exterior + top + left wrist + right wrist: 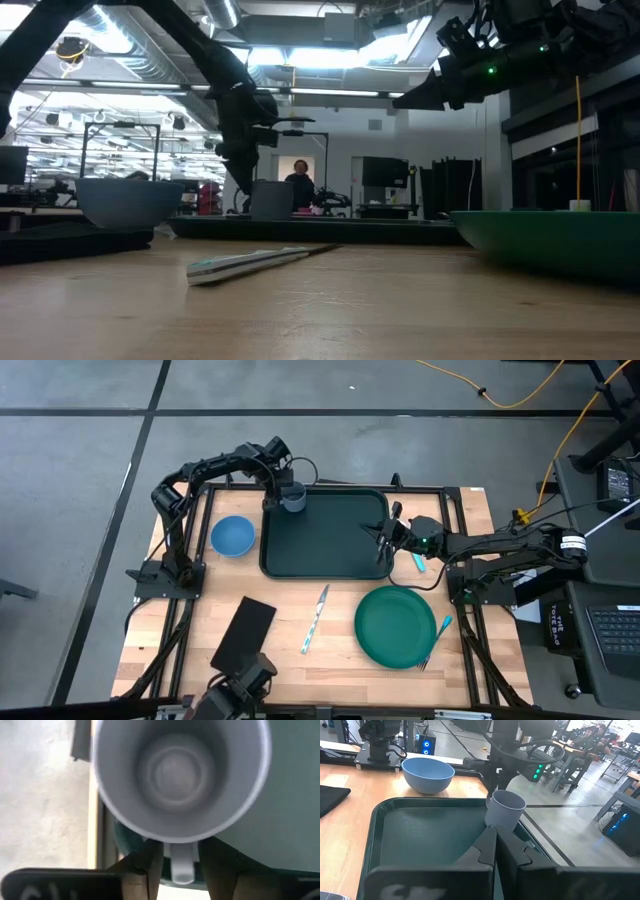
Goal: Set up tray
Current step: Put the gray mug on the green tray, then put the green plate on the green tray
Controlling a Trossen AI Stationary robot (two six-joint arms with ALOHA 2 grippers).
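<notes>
The dark green tray (pixel 325 545) lies at the table's far middle. A grey mug (pixel 294 497) stands upright in the tray's far left corner (pixel 505 810). My left gripper (pixel 181 870) hangs right over the mug, open. Its fingers flank the mug's handle (pixel 182 865) with a narrow gap on each side. My right gripper (pixel 381 543) hovers over the tray's right rim, shut and empty, with its fingertips together (pixel 495 840). In the low view the mug (pixel 270 198) rises behind the tray's rim (pixel 350 228).
A blue bowl (pixel 232 536) sits left of the tray. The round green plate (pixel 396 625) lies near right, with a fork (pixel 433 643) at its right edge. A knife (pixel 315 618) lies beside the plate, and a flat black rectangle (pixel 245 632) lies near left. A teal utensil (pixel 420 563) rests under my right arm.
</notes>
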